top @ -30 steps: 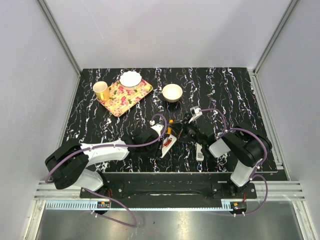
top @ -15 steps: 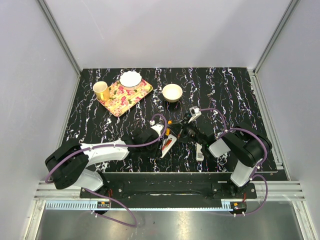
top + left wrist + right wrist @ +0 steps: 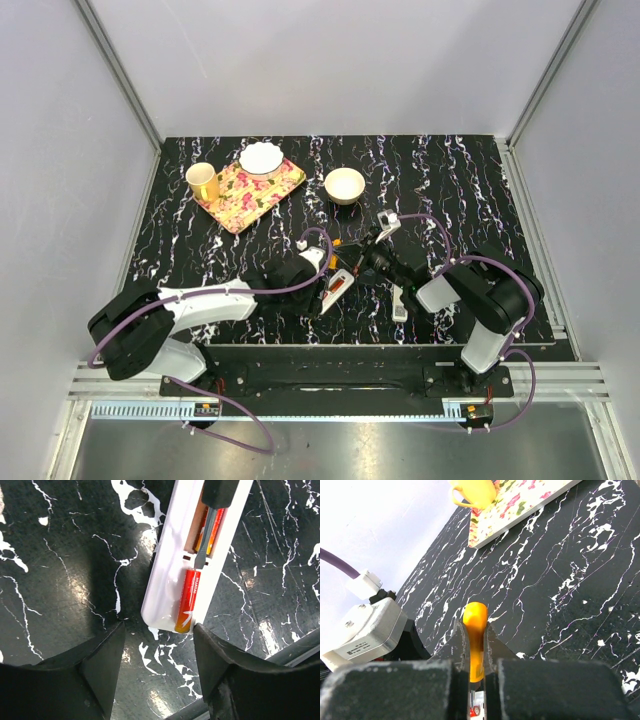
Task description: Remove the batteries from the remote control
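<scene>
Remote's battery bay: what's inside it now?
One red-orange battery sits near the end, with a second battery further in, under a screwdriver. The far end is hidden by a dark object.

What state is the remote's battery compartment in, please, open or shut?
Open: no cover sits on the white remote, and red-orange batteries lie exposed in its bay in the left wrist view.

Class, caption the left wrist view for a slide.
Open left hand over white remote's end; screwdriver tip at red battery.
</scene>
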### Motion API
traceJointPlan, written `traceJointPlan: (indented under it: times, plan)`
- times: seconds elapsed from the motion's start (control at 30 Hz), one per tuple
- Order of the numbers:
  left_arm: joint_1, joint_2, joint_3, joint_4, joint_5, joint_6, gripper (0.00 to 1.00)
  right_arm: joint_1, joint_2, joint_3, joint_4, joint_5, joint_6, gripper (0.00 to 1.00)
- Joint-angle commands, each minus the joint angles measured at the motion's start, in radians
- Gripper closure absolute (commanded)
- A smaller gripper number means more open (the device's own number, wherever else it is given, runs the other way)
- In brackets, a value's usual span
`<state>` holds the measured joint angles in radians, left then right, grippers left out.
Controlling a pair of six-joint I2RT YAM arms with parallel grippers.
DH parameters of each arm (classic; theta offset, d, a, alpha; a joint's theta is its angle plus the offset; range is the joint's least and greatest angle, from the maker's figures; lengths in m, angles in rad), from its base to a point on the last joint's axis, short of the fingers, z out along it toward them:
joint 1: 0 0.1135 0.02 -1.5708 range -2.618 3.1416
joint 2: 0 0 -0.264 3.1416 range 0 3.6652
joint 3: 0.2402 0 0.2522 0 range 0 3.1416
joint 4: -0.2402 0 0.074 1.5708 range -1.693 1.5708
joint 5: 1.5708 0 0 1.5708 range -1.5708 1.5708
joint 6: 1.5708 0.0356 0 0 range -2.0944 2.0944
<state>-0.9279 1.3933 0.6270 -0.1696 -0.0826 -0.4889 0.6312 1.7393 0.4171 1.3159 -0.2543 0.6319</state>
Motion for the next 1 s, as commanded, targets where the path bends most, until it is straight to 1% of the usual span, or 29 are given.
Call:
traceJointPlan:
  times: [0.0, 0.37, 0.6, 0.7, 0.77, 0.87, 0.9, 0.97]
  plan:
    - [0.004, -0.019, 0.054, -0.047, -0.071, 0.030, 0.39, 0.007, -0.035, 0.025, 0.183, -0.010, 0.006, 1.00]
    - [0.004, -0.028, 0.103, -0.038, -0.043, 0.075, 0.38, 0.007, -0.086, 0.011, 0.152, 0.012, -0.023, 1.00]
    - [0.006, 0.024, 0.125, -0.050, -0.075, 0.085, 0.41, 0.007, -0.101, -0.012, 0.157, 0.038, -0.032, 1.00]
    - [0.009, 0.039, 0.128, -0.048, -0.085, 0.085, 0.44, 0.007, -0.115, -0.023, 0.155, 0.049, -0.043, 1.00]
    - [0.015, 0.039, 0.125, -0.038, -0.086, 0.084, 0.49, 0.007, -0.126, -0.029, 0.152, 0.052, -0.047, 1.00]
    - [0.034, 0.033, 0.112, -0.008, -0.066, 0.085, 0.51, 0.005, -0.133, -0.038, 0.149, 0.059, -0.055, 1.00]
    - [0.040, 0.032, 0.108, -0.004, -0.060, 0.085, 0.53, 0.005, -0.135, -0.040, 0.151, 0.058, -0.055, 1.00]
    - [0.057, 0.030, 0.102, 0.018, -0.039, 0.088, 0.54, 0.007, -0.136, -0.044, 0.151, 0.061, -0.054, 1.00]
